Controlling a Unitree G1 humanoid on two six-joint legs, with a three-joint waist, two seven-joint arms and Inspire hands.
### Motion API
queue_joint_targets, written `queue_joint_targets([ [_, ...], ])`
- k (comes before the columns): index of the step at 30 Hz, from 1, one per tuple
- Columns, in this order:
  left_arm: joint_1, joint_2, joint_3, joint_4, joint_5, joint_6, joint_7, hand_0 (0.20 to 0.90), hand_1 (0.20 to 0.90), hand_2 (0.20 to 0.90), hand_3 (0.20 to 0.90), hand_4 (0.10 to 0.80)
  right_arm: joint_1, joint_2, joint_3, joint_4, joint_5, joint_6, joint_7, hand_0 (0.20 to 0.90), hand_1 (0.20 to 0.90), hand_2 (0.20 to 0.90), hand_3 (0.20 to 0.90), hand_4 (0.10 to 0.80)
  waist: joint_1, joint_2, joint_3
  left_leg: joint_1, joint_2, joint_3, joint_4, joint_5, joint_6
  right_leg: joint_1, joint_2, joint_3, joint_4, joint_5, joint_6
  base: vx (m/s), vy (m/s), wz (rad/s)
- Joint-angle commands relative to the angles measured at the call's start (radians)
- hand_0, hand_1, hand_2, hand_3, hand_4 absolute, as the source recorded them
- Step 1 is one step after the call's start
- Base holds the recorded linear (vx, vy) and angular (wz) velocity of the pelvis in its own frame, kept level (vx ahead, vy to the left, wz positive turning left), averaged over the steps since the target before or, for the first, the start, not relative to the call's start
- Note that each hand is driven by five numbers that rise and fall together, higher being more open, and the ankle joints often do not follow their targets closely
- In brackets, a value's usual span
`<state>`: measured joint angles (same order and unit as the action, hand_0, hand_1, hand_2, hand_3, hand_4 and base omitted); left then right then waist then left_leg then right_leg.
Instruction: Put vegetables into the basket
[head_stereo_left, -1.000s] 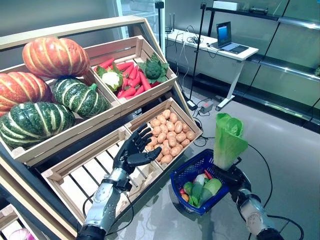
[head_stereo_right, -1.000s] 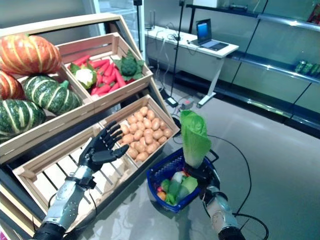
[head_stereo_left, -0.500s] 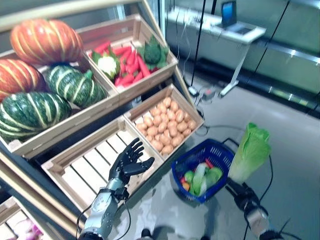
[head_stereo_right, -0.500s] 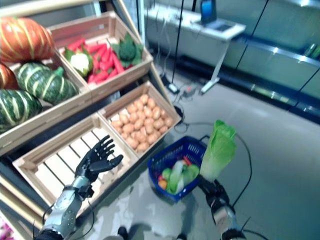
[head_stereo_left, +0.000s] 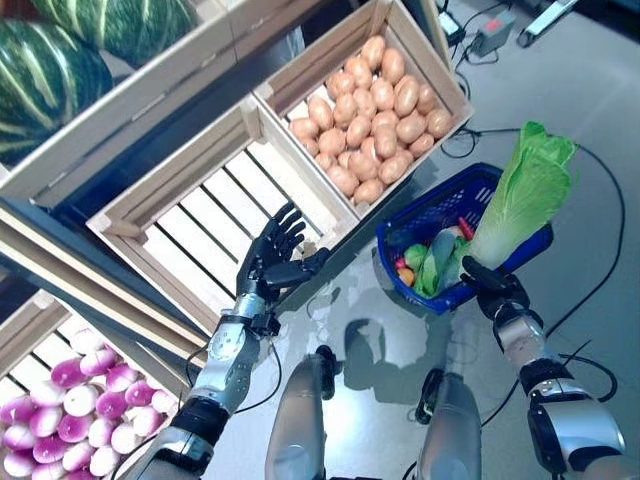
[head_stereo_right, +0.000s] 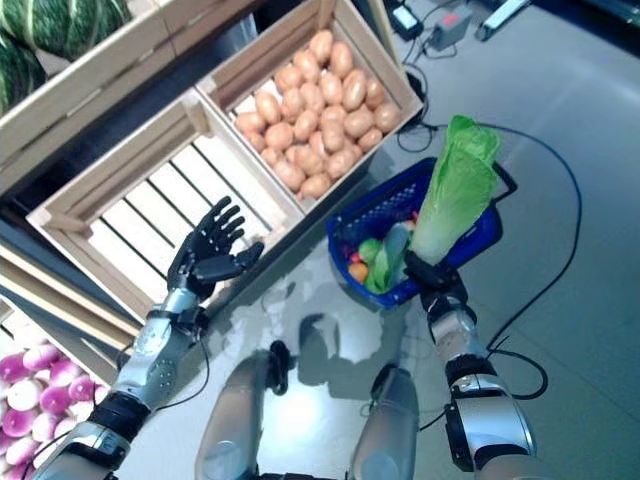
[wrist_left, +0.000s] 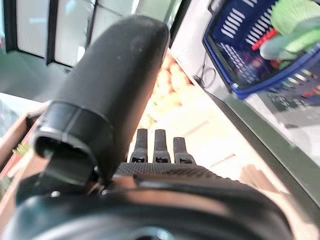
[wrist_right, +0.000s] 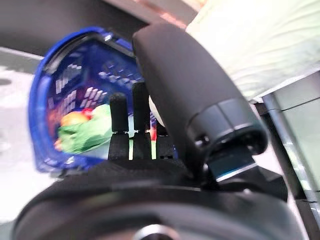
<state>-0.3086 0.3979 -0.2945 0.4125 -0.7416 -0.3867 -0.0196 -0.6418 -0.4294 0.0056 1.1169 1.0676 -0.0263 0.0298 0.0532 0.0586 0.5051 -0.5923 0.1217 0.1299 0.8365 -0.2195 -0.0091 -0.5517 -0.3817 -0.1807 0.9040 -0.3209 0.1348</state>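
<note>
My right hand is shut on the white base of a tall green cabbage, held upright over the right rim of the blue basket on the floor. The basket holds green leafy vegetables and something orange and red. In the right wrist view the cabbage shows past the thumb, with the basket beyond the fingers. My left hand is open and holds nothing, its fingers spread at the front edge of an empty wooden crate.
A crate of potatoes sits on the stand just behind the basket. Striped green pumpkins lie on the shelf above. Purple round vegetables fill a low bin at the left. Grey floor spreads to the right.
The camera has tilted down towards the floor, so the whole picture has shifted. The cabbage has come down over the basket's right rim. My left hand stays open.
</note>
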Motion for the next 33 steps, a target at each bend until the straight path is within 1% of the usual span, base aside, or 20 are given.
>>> queue_joint_targets([
  [1,-0.088,0.002,0.009,-0.095,0.003,-0.165,0.015,0.900,0.900,0.900,0.900,0.800,-0.092,-0.069,-0.002,0.011,0.012,-0.005,0.111,0.300,0.300,0.300,0.300,0.400,0.013,0.001,-0.024,0.035,0.002,-0.031,0.123,-0.189,0.017,-0.006,0.017,-0.026,0.073,0.009,-0.102,-0.064,-0.002,0.07],
  [4,-0.110,0.003,0.003,-0.093,-0.009,-0.172,0.028,0.900,0.900,0.900,0.900,0.800,-0.122,-0.079,0.006,0.030,0.074,0.037,0.140,0.300,0.300,0.300,0.300,0.400,0.012,0.008,-0.013,-0.020,-0.003,-0.039,0.194,-0.219,0.020,-0.071,0.014,-0.008,0.142,-0.018,-0.107,-0.067,-0.008,0.09],
  [6,-0.112,0.003,0.003,-0.094,-0.016,-0.174,0.030,0.900,0.900,0.900,0.900,0.800,-0.126,-0.075,0.002,0.028,0.106,0.056,0.150,0.300,0.300,0.300,0.300,0.400,0.011,0.011,-0.010,-0.044,-0.004,-0.041,0.225,-0.231,0.020,-0.098,0.014,-0.002,0.171,-0.031,-0.109,-0.051,-0.006,0.10],
  [10,-0.114,-0.005,-0.005,-0.088,-0.021,-0.185,0.022,0.900,0.900,0.900,0.900,0.800,-0.126,-0.054,-0.009,0.028,0.186,0.121,0.163,0.300,0.300,0.300,0.300,0.400,0.005,0.019,-0.002,-0.100,-0.007,-0.051,0.288,-0.253,0.019,-0.161,0.020,0.019,0.230,-0.056,-0.111,-0.046,-0.009,0.06],
  [14,-0.119,-0.009,-0.014,-0.096,-0.017,-0.192,0.032,0.900,0.900,0.900,0.900,0.800,-0.133,-0.049,-0.001,0.025,0.183,0.142,0.172,0.300,0.300,0.300,0.300,0.400,0.002,0.025,0.000,-0.133,-0.012,-0.056,0.320,-0.264,0.016,-0.197,0.023,0.029,0.261,-0.067,-0.113,-0.043,-0.001,0.01],
  [15,-0.120,-0.010,-0.014,-0.097,-0.015,-0.193,0.034,0.900,0.900,0.900,0.900,0.800,-0.137,-0.049,0.001,0.029,0.168,0.140,0.173,0.900,0.900,0.900,0.900,0.800,0.001,0.028,0.001,-0.142,-0.014,-0.058,0.330,-0.266,0.016,-0.208,0.025,0.033,0.272,-0.070,-0.113,-0.046,0.004,0.02],
  [20,-0.131,0.003,-0.015,-0.099,-0.025,-0.176,0.044,0.900,0.900,0.900,0.900,0.800,-0.149,-0.063,0.011,0.035,0.135,0.101,0.150,0.900,0.900,0.900,0.900,0.800,0.000,0.028,-0.001,-0.156,-0.017,-0.063,0.344,-0.271,0.012,-0.223,0.030,0.039,0.287,-0.076,-0.111,-0.017,-0.001,0.04],
  [23,-0.128,0.008,-0.015,-0.102,-0.037,-0.164,0.045,0.900,0.900,0.900,0.900,0.800,-0.152,-0.069,0.008,0.028,0.139,0.095,0.147,0.900,0.900,0.900,0.900,0.800,0.002,0.026,-0.004,-0.155,-0.017,-0.066,0.342,-0.268,0.010,-0.223,0.031,0.038,0.284,-0.072,-0.109,0.000,0.000,0.00],
  [28,-0.115,0.013,-0.015,-0.113,-0.038,-0.168,0.046,0.900,0.900,0.900,0.900,0.800,-0.146,-0.072,0.009,0.003,0.121,0.081,0.145,0.900,0.900,0.900,0.900,0.800,0.004,0.023,-0.006,-0.151,-0.012,-0.067,0.326,-0.254,0.009,-0.220,0.036,0.037,0.271,-0.060,-0.108,0.000,0.000,0.00],
  [33,-0.110,0.029,-0.007,-0.121,-0.056,-0.159,0.035,0.900,0.900,0.900,0.900,0.800,-0.142,-0.079,0.013,-0.010,0.095,0.051,0.151,0.900,0.900,0.900,0.900,0.800,0.010,0.014,-0.019,-0.126,-0.005,-0.067,0.283,-0.233,0.007,-0.195,0.038,0.028,0.232,-0.041,-0.100,0.000,0.000,0.00],
])
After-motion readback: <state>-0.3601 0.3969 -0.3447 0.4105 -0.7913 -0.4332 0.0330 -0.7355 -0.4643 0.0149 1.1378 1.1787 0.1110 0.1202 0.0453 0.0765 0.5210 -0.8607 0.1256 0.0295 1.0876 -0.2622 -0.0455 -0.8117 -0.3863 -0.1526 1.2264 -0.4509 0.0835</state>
